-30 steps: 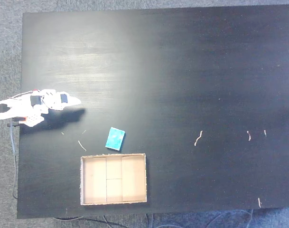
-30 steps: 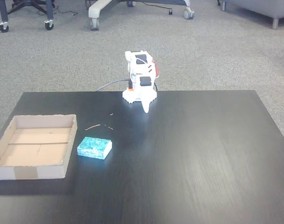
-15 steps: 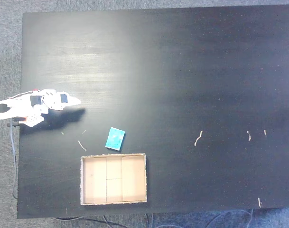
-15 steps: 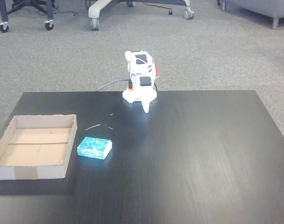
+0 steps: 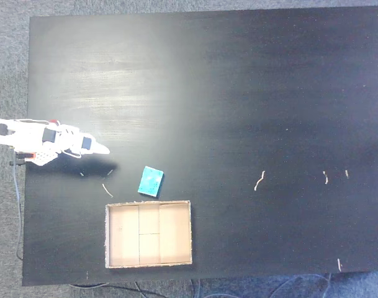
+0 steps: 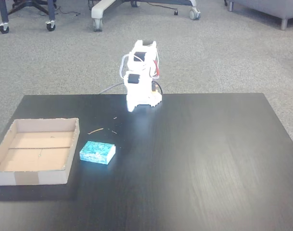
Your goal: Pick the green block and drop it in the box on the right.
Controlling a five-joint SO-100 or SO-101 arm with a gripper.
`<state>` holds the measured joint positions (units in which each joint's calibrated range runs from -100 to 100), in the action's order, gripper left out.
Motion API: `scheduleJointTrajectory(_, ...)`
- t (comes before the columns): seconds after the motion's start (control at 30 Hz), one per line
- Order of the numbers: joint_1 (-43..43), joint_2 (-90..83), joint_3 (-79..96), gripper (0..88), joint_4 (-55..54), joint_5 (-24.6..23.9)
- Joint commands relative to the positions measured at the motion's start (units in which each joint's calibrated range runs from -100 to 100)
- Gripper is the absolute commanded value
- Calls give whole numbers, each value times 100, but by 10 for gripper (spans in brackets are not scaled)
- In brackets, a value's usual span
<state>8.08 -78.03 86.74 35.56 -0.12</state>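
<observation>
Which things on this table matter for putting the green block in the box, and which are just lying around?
For the job:
green block, on the table beside the box
box, cardboard, nothing in it
gripper, at the table's edge, apart from the block

Lying about:
pale scraps scattered on the black table
chair bases on wheels on the carpet behind

In a fixed view from above, the box [image 5: 149, 266] lies open on the black table [image 5: 238, 93], near its lower edge. The green block [image 5: 151, 181] lies flat just above the box's upper rim, apart from it. The white arm's gripper [image 5: 100, 149] is above and left of the box, its tip pointing right; I cannot tell how the jaws stand.
</observation>
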Motion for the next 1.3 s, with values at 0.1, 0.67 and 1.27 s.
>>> scheduleJointTrajectory(0.1, 885, 4086, -3189, 311, 94, -303)
scheduleJointTrajectory(0.67, 1291, 9319, -8511, 559, 2158, -444)
scheduleJointTrajectory(1.27, 877, 11706, -11221, 225, 2868, 78)
